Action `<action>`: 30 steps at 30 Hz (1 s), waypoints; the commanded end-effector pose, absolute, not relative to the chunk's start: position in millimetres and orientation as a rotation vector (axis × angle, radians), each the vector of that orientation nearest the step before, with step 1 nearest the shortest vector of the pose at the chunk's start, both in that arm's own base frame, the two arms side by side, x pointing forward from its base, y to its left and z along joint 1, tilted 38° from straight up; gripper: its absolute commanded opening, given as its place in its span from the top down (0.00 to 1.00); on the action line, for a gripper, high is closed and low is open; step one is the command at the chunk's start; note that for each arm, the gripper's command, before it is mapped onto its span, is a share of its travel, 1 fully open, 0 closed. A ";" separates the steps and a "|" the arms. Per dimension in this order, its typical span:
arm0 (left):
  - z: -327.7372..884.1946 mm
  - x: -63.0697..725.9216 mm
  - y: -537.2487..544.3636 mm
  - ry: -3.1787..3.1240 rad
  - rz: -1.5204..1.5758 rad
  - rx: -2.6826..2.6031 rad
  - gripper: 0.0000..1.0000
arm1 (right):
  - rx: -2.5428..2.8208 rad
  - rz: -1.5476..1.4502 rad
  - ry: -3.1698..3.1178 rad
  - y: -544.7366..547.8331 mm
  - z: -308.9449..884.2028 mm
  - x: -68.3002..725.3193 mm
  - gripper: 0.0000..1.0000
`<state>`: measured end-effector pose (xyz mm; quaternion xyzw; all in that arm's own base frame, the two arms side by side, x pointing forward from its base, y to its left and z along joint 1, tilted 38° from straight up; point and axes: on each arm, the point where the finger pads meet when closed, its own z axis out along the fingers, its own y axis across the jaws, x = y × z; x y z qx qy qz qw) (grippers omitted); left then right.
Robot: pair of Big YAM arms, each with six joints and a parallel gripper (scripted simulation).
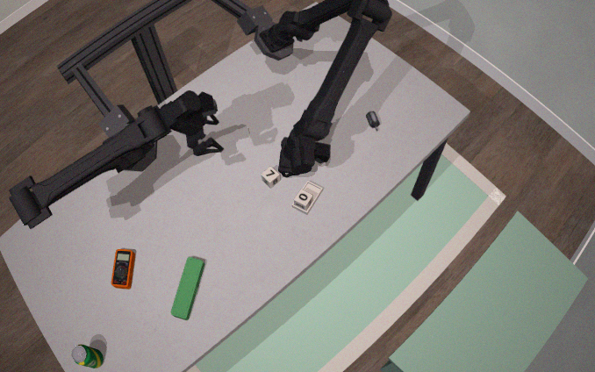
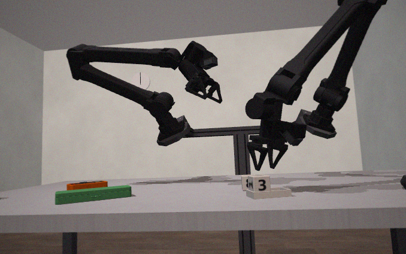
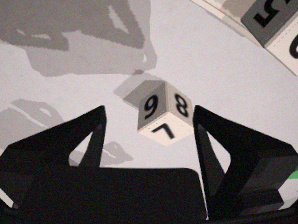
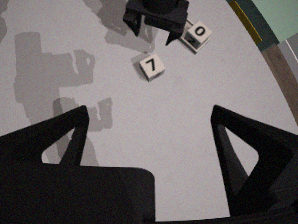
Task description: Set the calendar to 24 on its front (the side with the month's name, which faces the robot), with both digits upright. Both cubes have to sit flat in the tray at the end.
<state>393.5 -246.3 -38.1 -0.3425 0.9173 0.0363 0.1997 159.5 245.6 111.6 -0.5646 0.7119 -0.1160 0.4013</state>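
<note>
Both grippers are shown open above the table [image 1: 240, 221] [image 2: 179, 205]. The left gripper [image 1: 286, 175] [image 2: 264, 169] [image 3: 149, 112] [image 4: 152, 39] is opened partway, with nothing held; in its wrist view, the loose cube [image 1: 270, 176] [image 2: 244, 183] [image 3: 165, 112] [image 4: 151, 67] is framed between the fingertips. The right gripper [image 1: 219, 135] [image 2: 213, 100] [image 4: 149, 112] is spread wide, likewise unloaded, and is positioned well apart from the cubes. The loose cube is supported by the table beside the tray [image 1: 319, 190] [image 2: 280, 193] [image 3: 225, 20] [image 4: 194, 49], 7 uppermost; an 8 is visible on one side. The second cube [image 1: 303, 199] [image 2: 258, 184] [image 3: 280, 30] [image 4: 199, 34] is seated at one end of the tray, 0 uppermost, with a 3 presented to the exterior view. The tray's other end is unoccupied. An orange multimeter [image 1: 123, 268] [image 2: 87, 185] and green case [image 1: 188, 288] [image 2: 93, 194] are placed well apart from the tray.
</note>
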 end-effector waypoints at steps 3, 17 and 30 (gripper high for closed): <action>-17.0 407.0 -274.8 2.636 0.115 -0.609 0.31 | -1.331 -0.228 1.758 272.0 129.7 163.1 0.00; -11.3 427.4 -293.0 2.672 0.327 0.169 0.31 | -1.090 -0.211 1.670 286.9 135.1 175.8 0.00; 1.1 444.8 -308.2 2.548 0.523 0.813 0.31 | -0.954 -0.213 1.635 278.2 129.4 179.2 0.00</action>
